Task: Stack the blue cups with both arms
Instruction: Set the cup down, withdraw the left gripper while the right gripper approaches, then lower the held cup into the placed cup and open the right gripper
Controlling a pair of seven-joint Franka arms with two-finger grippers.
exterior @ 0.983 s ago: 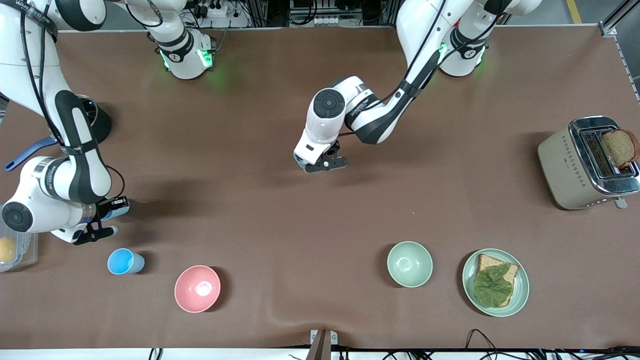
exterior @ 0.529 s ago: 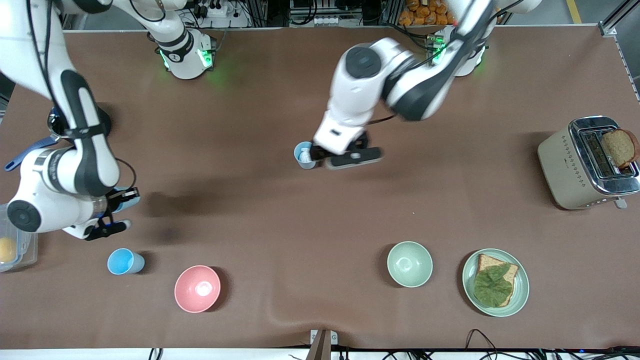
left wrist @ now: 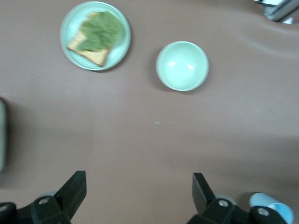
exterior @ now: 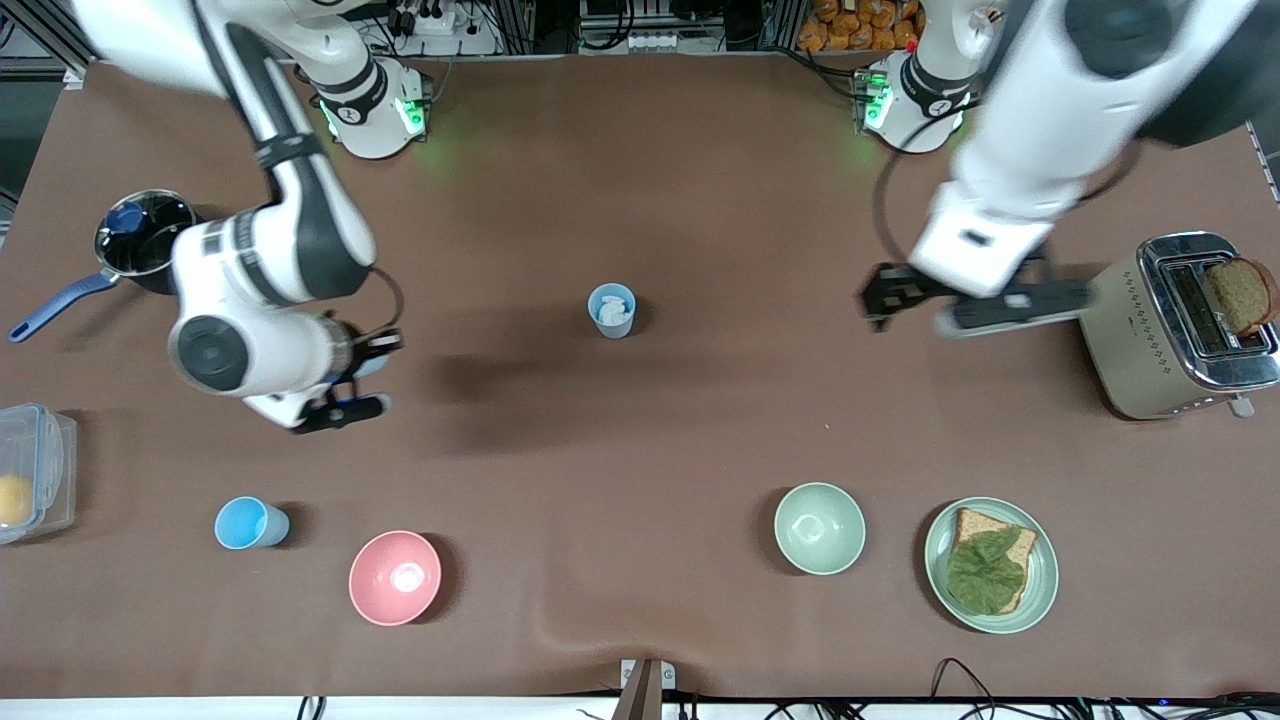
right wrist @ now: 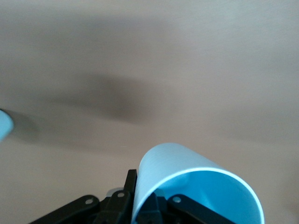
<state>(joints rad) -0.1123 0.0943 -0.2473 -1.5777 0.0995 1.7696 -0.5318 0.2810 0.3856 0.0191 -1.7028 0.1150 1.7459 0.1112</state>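
Front view, right gripper (exterior: 345, 385): up over bare brown table between the dark saucepan and the table's middle, fingers clamped on a small light-blue plastic tumbler (exterior: 372, 362), mostly hidden under the wrist.
Right wrist view, held tumbler (right wrist: 196, 186): tilted, open mouth toward the camera, pinched at the rim by the black fingers (right wrist: 156, 205).
Left gripper (exterior: 975, 305): up over the table just beside the beige and chrome toaster, fingers spread wide, nothing between them.
Left wrist view, left gripper (left wrist: 138, 191): two black fingertips (left wrist: 74, 186) well apart, bare table between.
Centre tumbler (exterior: 611, 310): light-blue plastic, upright on the table's middle, something white inside, apart from both grippers.
Third tumbler (exterior: 248, 523): light-blue plastic, upright near the front camera toward the right arm's end, just beside the pink bowl.
Pink round bowl (exterior: 395, 577): upright, nearer the front camera than the third tumbler.
Pale green round bowl (exterior: 819, 527): upright, beside the plate, toward the left arm's end.
Pale green plate (exterior: 1040, 580): carries a slice of bread (exterior: 1015, 548) topped with a green leaf (exterior: 982, 572).
Toaster (exterior: 1130, 330): at the left arm's end, brown bread slice (exterior: 1238, 294) standing in one slot.
Dark saucepan (exterior: 145, 240): blue handle, at the right arm's end.
Clear plastic box (exterior: 45, 470): at the table edge, something yellow inside.
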